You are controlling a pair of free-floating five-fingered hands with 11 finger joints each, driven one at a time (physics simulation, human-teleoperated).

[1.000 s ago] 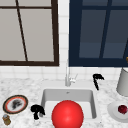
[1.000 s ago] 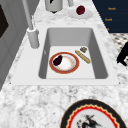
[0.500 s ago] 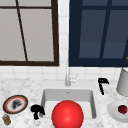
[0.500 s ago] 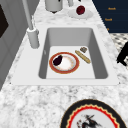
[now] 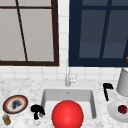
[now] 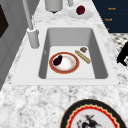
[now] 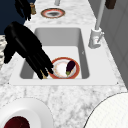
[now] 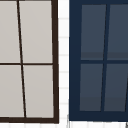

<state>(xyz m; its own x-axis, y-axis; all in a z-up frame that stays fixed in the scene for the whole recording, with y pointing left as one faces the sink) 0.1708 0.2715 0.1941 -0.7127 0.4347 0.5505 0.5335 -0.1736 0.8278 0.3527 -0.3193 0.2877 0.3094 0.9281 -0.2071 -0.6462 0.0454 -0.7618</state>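
Observation:
My right hand (image 5: 107,90) hangs over the counter just right of the sink (image 5: 46,96). In the right side view it (image 7: 25,47) is large and close, with straight fingers pointing down beside a red-rimmed plate (image 7: 60,71). It holds nothing. That plate (image 6: 65,65) lies in the basin with a dark eggplant (image 6: 57,60) on it and a tan stick (image 6: 83,57) beside it. My left hand (image 5: 37,111) floats at the sink's front left corner, fingers relaxed and empty. A red ball (image 5: 67,115) covers the sink's front.
A faucet (image 5: 67,77) stands behind the basin. On the left counter lie a decorated plate (image 5: 15,104) and a small jar (image 5: 6,120). At the right, a white plate (image 5: 113,111) carries a dark red fruit (image 5: 122,109), with a pale container (image 5: 123,82) behind. A hand (image 6: 123,55) shows by the counter's front.
My right hand has drifted to the right and a little lower, turning its fingers downward. The left hand and the things in the sink have stayed put.

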